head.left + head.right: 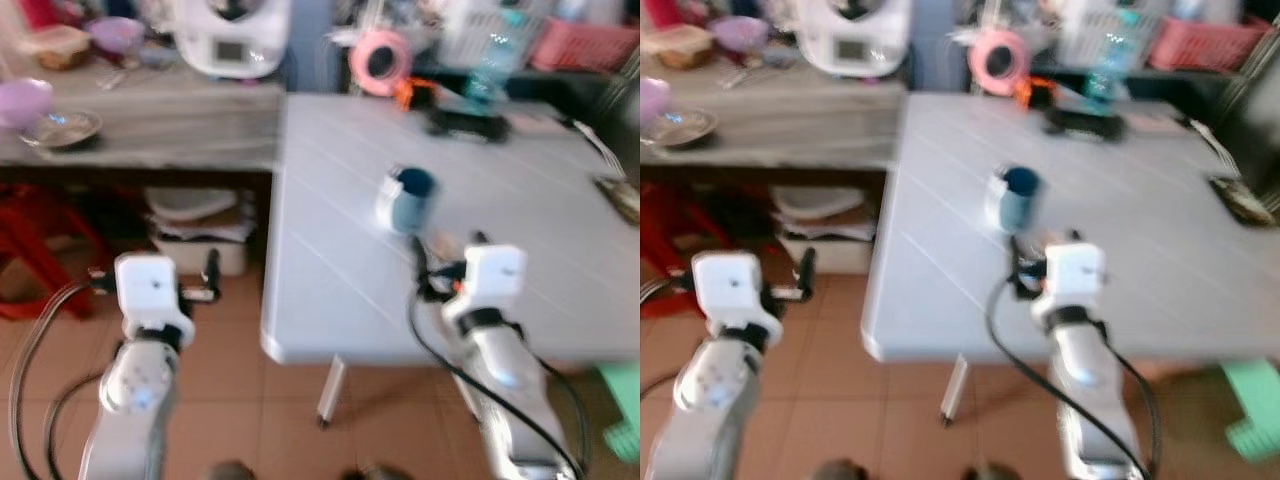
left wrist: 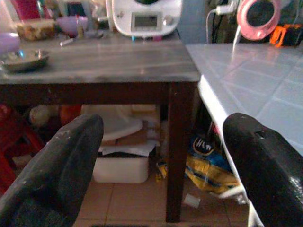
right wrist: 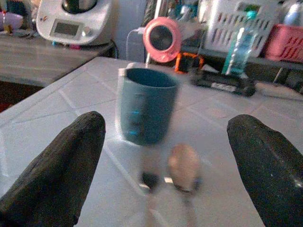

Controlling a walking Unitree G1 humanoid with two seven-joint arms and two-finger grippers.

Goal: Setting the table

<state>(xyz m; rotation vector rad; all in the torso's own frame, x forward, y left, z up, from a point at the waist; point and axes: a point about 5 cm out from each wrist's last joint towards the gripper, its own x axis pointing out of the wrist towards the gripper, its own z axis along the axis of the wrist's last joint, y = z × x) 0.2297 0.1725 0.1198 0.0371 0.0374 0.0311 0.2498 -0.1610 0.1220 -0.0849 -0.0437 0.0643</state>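
Stood at the near edge of the white table (image 1: 540,250), with the right gripper (image 3: 161,156) raised over the tabletop, fingers spread wide and holding nothing. Blue cup (image 3: 144,105) upright on the table just ahead of that gripper, and two blurred small utensils (image 3: 177,177), perhaps spoons, lying between cup and fingers. Left gripper (image 2: 163,165) also wide open and empty, held low beside the table, pointed at the dark wooden side table (image 2: 94,64).

Daylight is even and bright; both my eye views smear with motion blur, and the cup (image 3: 146,105) blurs too.
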